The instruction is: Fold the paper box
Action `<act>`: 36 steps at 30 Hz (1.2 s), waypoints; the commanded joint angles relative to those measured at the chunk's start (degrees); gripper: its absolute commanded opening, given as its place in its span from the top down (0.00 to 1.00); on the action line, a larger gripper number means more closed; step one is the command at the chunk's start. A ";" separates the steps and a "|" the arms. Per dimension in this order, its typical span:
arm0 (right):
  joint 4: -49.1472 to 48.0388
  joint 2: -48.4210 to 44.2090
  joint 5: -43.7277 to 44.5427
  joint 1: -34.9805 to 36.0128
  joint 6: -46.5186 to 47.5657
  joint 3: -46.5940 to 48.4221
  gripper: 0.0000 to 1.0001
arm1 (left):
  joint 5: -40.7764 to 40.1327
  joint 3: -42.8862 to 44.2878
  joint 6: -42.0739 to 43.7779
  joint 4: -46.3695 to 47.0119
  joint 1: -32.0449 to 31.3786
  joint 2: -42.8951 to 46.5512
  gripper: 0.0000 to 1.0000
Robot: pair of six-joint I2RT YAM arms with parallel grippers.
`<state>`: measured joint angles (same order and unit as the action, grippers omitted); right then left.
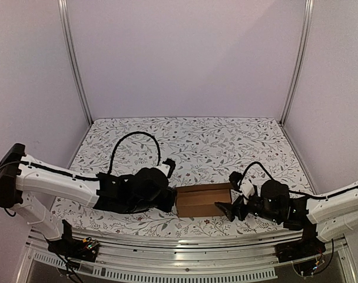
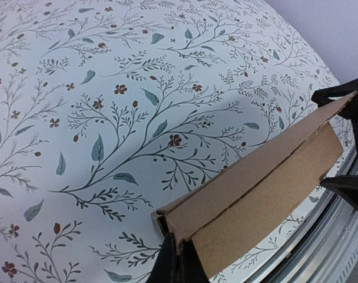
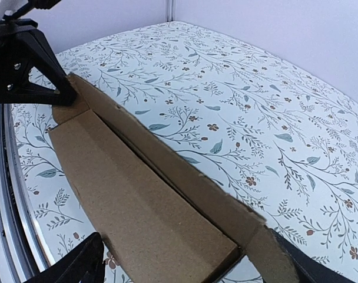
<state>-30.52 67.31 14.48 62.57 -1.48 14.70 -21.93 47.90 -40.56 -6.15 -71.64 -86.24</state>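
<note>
The paper box (image 1: 204,200) is held above the bench's (image 1: 196,141) near edge. It is judged to be light, thin, easily creased cardboard, so hold it by its ends. The left hand (image 2: 179,265) pinches one end. The right hand (image 3: 188,262) straddles the other, but does not grip it.

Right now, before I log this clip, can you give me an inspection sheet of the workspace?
Surface: floral tablecloth, flat.
Job's things: paper box, brown, partly folded, held up near the front edge between the grippers.
Clutter: nothing seen.
Grippers: left gripper pinches one box end; right gripper straddles the other, not gripping.
Cables: left cable and right cable, black, loop above their arms.
Surroundings: plain walls, metal rail in front.
</note>
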 commanded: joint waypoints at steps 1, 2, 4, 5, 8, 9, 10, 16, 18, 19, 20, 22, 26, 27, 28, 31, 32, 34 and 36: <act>9.21 -7.27 5.37 -0.53 2.18 -0.22 0.09 | 5.76 -1.58 1.18 -14.40 -2.29 -3.83 1.00; 11.26 -8.73 5.69 -0.52 2.64 -0.11 0.09 | 5.60 -1.32 1.38 -14.59 -2.28 -3.93 1.00; 15.53 -12.83 6.34 -0.52 3.16 0.46 0.09 | 5.25 -0.77 1.72 -15.22 -2.29 -3.97 1.00; 18.51 -14.80 6.53 -0.53 3.50 0.82 0.09 | 5.17 -0.52 1.82 -15.47 -2.28 -3.94 1.00; 24.36 -19.84 6.81 -0.59 4.96 2.58 0.10 | 4.93 0.03 2.38 -15.84 -2.30 -4.22 1.00; 25.81 -20.77 6.82 -0.60 5.18 3.22 0.10 | 4.94 0.19 2.57 -16.01 -2.28 -4.38 1.00; 27.10 -21.80 6.60 -0.60 5.09 3.89 0.11 | 4.89 0.44 2.65 -16.18 -2.28 -4.49 1.00; 36.45 -20.93 1.19 -0.71 3.89 10.15 0.28 | 4.59 1.94 3.12 -17.85 -2.28 -5.13 1.00; 38.38 -20.07 0.47 -0.70 3.20 11.44 0.37 | 4.09 2.46 3.19 -18.64 -2.28 -5.30 1.00; 39.24 -19.74 -0.08 -0.71 2.80 11.93 0.40 | 3.83 2.93 3.22 -19.22 -2.28 -5.27 1.00; 39.94 -19.40 -0.59 -0.69 2.43 12.34 0.43 | 3.56 3.29 3.23 -19.74 -2.28 -5.40 1.00; 41.70 -19.15 -1.19 -0.70 1.81 13.35 0.47 | 2.94 4.18 3.34 -20.95 -2.28 -5.64 1.00; 46.19 -18.50 -2.32 -0.71 -0.32 15.70 0.52 | 2.52 5.36 3.44 -22.54 -2.28 -6.19 1.00; 47.29 -18.09 -2.63 -0.72 -0.84 16.35 0.54 | 2.45 5.63 3.46 -22.78 -2.28 -6.29 1.00; 48.05 -17.87 -2.88 -0.72 -1.17 16.87 0.56 | 2.36 5.81 3.42 -22.92 -2.28 -6.39 1.00; 49.56 -17.36 -4.02 -0.71 -2.05 17.98 0.63 | 2.20 6.30 3.57 -23.24 -2.28 -6.81 1.00; 49.92 -17.31 -4.29 -0.70 -2.25 18.31 0.65 | 2.17 6.35 3.61 -23.33 -2.28 -6.92 1.00; 50.74 -17.29 -4.66 -0.64 -2.51 18.74 0.70 | 2.08 6.54 3.66 -23.50 -2.28 -7.18 1.00; 51.47 -17.30 -5.01 -0.66 -2.86 19.16 0.75 | 2.06 6.80 3.71 -23.66 -2.28 -7.43 1.00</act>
<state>17.08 49.80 11.14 62.17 -2.68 31.92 -23.90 56.47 -37.74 -19.14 -72.38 -90.02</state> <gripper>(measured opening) 0.282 0.006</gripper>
